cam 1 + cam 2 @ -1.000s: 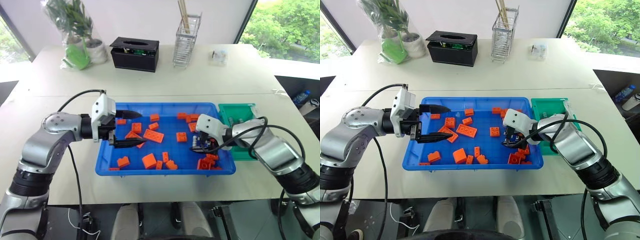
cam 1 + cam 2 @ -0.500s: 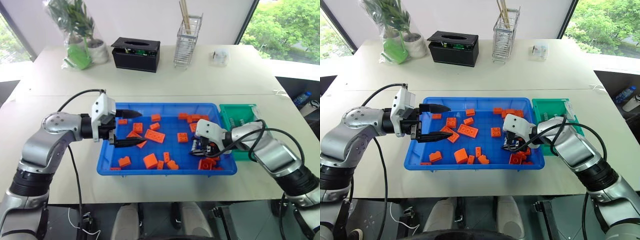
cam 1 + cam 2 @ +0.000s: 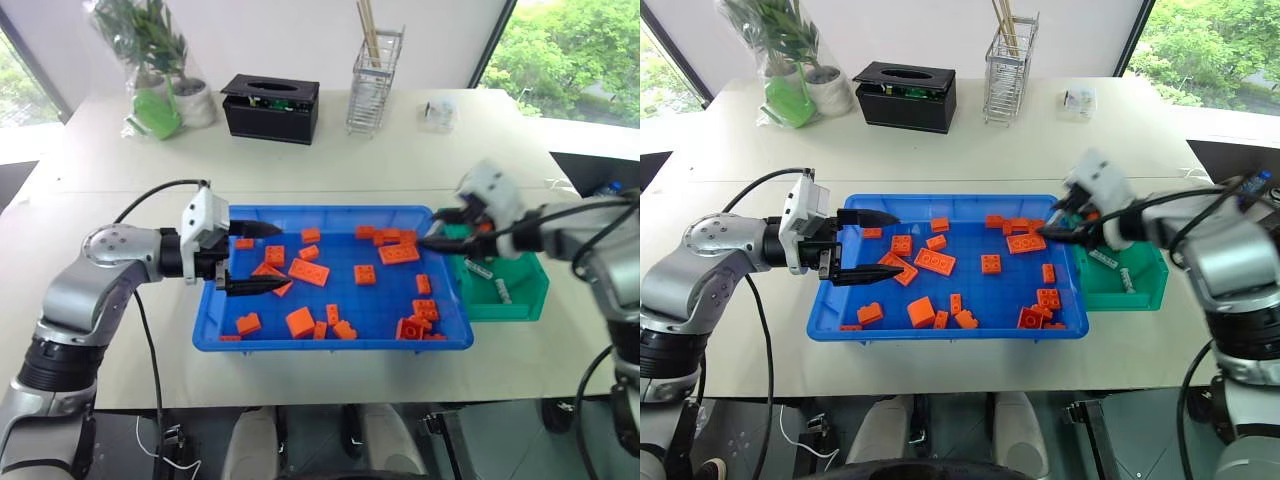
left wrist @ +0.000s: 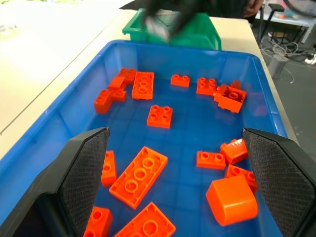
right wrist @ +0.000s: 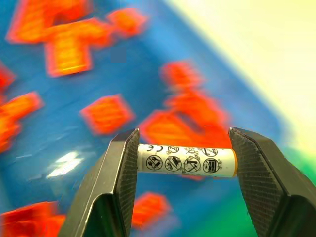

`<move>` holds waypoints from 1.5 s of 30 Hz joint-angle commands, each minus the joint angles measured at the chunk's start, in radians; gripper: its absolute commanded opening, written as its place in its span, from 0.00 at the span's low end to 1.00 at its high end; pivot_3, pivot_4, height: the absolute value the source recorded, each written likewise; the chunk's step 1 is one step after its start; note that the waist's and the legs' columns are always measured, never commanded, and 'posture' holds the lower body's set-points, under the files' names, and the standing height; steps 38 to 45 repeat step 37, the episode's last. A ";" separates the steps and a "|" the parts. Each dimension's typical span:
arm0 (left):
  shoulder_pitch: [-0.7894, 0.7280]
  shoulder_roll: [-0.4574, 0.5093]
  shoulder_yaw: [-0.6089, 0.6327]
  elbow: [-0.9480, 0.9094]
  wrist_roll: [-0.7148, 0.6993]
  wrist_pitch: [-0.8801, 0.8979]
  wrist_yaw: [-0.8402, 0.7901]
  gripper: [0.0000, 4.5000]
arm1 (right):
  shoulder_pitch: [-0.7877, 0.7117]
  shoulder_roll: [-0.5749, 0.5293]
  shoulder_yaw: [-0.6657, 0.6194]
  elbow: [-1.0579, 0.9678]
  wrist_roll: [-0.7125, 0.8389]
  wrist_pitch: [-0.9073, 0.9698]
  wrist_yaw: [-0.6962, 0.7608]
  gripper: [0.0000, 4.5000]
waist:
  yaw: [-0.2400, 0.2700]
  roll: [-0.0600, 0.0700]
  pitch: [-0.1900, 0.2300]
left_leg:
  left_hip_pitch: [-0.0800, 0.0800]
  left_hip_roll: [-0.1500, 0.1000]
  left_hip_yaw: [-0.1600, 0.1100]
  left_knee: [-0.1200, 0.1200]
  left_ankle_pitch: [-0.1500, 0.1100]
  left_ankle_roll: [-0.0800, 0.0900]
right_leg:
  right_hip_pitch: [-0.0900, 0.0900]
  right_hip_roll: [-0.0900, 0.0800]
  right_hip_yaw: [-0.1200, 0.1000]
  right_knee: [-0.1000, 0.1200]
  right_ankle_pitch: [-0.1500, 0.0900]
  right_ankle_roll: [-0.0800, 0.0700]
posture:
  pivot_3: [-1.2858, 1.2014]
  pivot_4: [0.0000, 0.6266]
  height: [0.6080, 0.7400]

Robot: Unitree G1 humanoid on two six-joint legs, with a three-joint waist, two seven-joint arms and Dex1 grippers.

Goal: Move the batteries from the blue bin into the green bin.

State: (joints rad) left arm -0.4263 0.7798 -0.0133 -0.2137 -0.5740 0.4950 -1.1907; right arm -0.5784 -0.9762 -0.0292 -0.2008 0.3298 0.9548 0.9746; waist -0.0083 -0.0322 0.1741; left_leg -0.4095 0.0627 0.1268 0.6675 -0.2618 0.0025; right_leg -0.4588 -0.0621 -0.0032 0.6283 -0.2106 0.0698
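One battery (image 5: pixel 186 161), a pale cylinder printed with small symbols, is clamped end to end between the two black fingers of the right gripper (image 3: pixel 1068 224), which hangs above the far right corner of the blue bin (image 3: pixel 830 310), close to the rim it shares with the green bin (image 3: pixel 1145 297). The green bin sits touching the blue bin at its three o'clock side, and at least two batteries (image 3: pixel 1103 259) already lie on its floor. To finish this step well, the gripper should probably carry the battery toward three o'clock until it is clearly past the shared rim and over the green bin's middle, lower it, and only then part its fingers, so the battery cannot roll back among the orange bricks (image 3: pixel 932 261). The left gripper (image 3: pixel 866 245) hovers over the blue bin's nine o'clock end with its fingers spread wide and nothing between them. The right wrist view makes the grip plain, whereas the head views show where the hand is; the left wrist view looks across the bricks and shows no loose battery among them.
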 commanded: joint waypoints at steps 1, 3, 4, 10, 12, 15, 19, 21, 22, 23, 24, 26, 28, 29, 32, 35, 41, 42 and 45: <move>0.001 0.020 0.039 0.001 -0.016 -0.002 -0.018 1.00 | 0.072 -0.070 -0.064 0.054 -0.014 -0.076 0.026 0.50 | 0.001 0.000 0.000 | 0.000 0.000 0.000 0.000 0.000 0.000 | 0.000 0.000 0.000 0.000 0.000 0.000 | 0.52 0.24 0.97; -0.007 0.028 0.046 0.019 -0.017 -0.002 -0.024 1.00 | 0.117 -0.086 -0.080 0.069 -0.012 -0.096 0.024 0.50 | -0.003 0.000 0.000 | 0.000 0.000 0.000 0.000 0.000 0.000 | 0.000 0.000 0.000 -0.001 0.000 0.000 | 0.52 0.24 0.97; -0.015 0.030 0.052 0.029 -0.019 -0.001 -0.024 1.00 | 0.138 -0.091 -0.081 0.083 -0.029 -0.125 0.011 0.61 | -0.007 0.000 0.000 | 0.000 0.000 0.000 0.000 0.000 0.000 | 0.000 0.000 0.000 0.000 0.000 0.000 | 0.52 0.24 0.97; -0.071 0.025 0.099 0.056 -0.059 0.037 -0.003 1.00 | 0.165 -0.059 -0.166 0.154 -0.015 -0.288 -0.003 0.98 | -0.008 0.000 0.000 | 0.001 0.000 0.001 0.000 0.000 0.000 | -0.001 0.001 0.001 0.001 0.000 0.001 | 0.52 0.24 0.97; -0.080 0.030 0.118 0.062 -0.075 0.052 0.001 1.00 | 0.182 -0.090 -0.230 0.168 0.045 -0.309 0.081 0.98 | -0.006 0.000 0.000 | 0.001 0.000 0.001 0.000 0.000 0.000 | -0.001 0.001 0.001 0.001 0.000 0.001 | 0.52 0.24 0.97; -0.083 0.045 0.160 0.047 -0.131 0.109 0.000 1.00 | 0.223 -0.163 -0.330 0.212 0.101 -0.344 0.209 0.98 | -0.001 0.000 0.000 | 0.000 0.000 0.001 0.000 0.000 0.000 | 0.000 0.001 0.001 0.001 0.001 0.004 | 0.52 0.24 0.97; -0.059 0.100 0.234 0.029 -0.172 0.149 -0.013 1.00 | 0.302 -0.266 -0.467 0.320 0.148 -0.376 0.394 0.98 | -0.003 0.000 0.000 | 0.000 0.000 0.000 0.000 0.000 0.001 | 0.000 0.000 0.000 0.000 0.001 0.003 | 0.52 0.24 0.97; -0.027 0.138 0.269 0.027 -0.173 0.148 -0.027 1.00 | 0.354 -0.296 -0.504 0.373 0.137 -0.432 0.463 0.98 | -0.005 0.000 0.000 | 0.001 0.000 0.001 0.000 0.000 0.001 | 0.001 0.000 0.000 0.000 0.000 0.002 | 0.52 0.24 0.97; 0.000 0.165 0.290 0.023 -0.171 0.142 -0.045 1.00 | 0.378 -0.304 -0.521 0.401 0.138 -0.445 0.491 0.98 | -0.008 0.000 0.000 | 0.002 0.000 0.001 0.000 0.000 0.001 | 0.001 0.000 0.000 0.000 0.000 0.002 | 0.52 0.24 0.97; 0.020 0.186 0.306 0.021 -0.170 0.136 -0.060 1.00 | 0.392 -0.307 -0.532 0.421 0.142 -0.452 0.509 0.98 | -0.011 0.000 0.000 | 0.002 0.000 0.001 0.000 0.000 0.000 | 0.001 0.000 0.000 0.000 0.000 0.002 | 0.52 0.24 0.97; 0.044 0.210 0.324 0.020 -0.167 0.131 -0.078 1.00 | 0.407 -0.304 -0.539 0.434 0.143 -0.459 0.518 0.98 | -0.013 0.000 0.000 | 0.003 0.000 0.001 0.000 0.000 0.000 | 0.001 0.000 0.000 0.000 0.000 0.002 | 0.52 0.24 0.97; 0.079 0.246 0.347 0.022 -0.157 0.114 -0.108 1.00 | 0.428 -0.296 -0.540 0.445 0.141 -0.476 0.529 0.98 | -0.013 0.001 0.000 | 0.003 0.001 0.001 0.000 0.000 0.000 | 0.001 0.000 0.001 0.001 0.000 0.001 | 0.52 0.24 0.97; 0.118 0.282 0.365 0.034 -0.133 0.081 -0.142 1.00 | 0.440 -0.281 -0.526 0.454 0.133 -0.504 0.524 0.98 | -0.011 0.001 0.000 | 0.003 0.001 0.001 -0.001 0.000 0.000 | 0.000 0.000 0.001 0.001 -0.001 0.001 | 0.52 0.24 0.97; 0.130 0.298 0.371 0.047 -0.122 0.065 -0.158 1.00 | 0.437 -0.274 -0.513 0.459 0.130 -0.514 0.518 0.98 | -0.010 0.001 0.000 | 0.003 0.001 0.001 0.000 0.000 0.000 | 0.000 0.000 0.001 0.001 -0.001 0.001 | 0.52 0.24 0.97; 0.136 0.327 0.373 0.069 -0.114 0.054 -0.182 1.00 | 0.413 -0.265 -0.477 0.482 0.136 -0.505 0.504 0.98 | -0.008 0.001 0.000 | 0.003 0.001 0.002 0.000 0.000 0.000 | 0.000 0.000 0.001 0.001 -0.001 0.001 | 0.52 0.24 0.97; 0.123 0.336 0.371 0.071 -0.127 0.062 -0.187 1.00 | 0.403 -0.265 -0.455 0.492 0.144 -0.503 0.519 0.98 | -0.004 0.002 0.001 | 0.002 0.001 0.002 0.000 0.000 0.000 | 0.000 -0.001 0.001 0.001 -0.001 0.000 | 0.52 0.24 0.97; 0.117 0.337 0.366 0.069 -0.130 0.058 -0.197 1.00 | 0.392 -0.261 -0.441 0.493 0.146 -0.510 0.521 0.98 | -0.004 0.002 0.001 | 0.002 0.001 0.002 0.000 0.000 0.000 | 0.000 -0.001 0.001 0.001 -0.001 0.000 | 0.52 0.24 0.97; 0.117 0.337 0.366 0.069 -0.130 0.058 -0.197 1.00 | 0.392 -0.261 -0.441 0.493 0.146 -0.510 0.521 0.98 | -0.004 0.002 0.001 | 0.002 0.001 0.002 0.000 0.000 0.000 | 0.000 -0.001 0.001 0.001 -0.001 0.000 | 0.52 0.24 0.97; 0.117 0.337 0.366 0.069 -0.130 0.058 -0.197 1.00 | 0.392 -0.261 -0.441 0.493 0.146 -0.510 0.521 0.98 | -0.004 0.002 0.001 | 0.002 0.001 0.002 0.000 0.000 0.000 | 0.000 -0.001 0.001 0.001 -0.001 0.000 | 0.52 0.24 0.97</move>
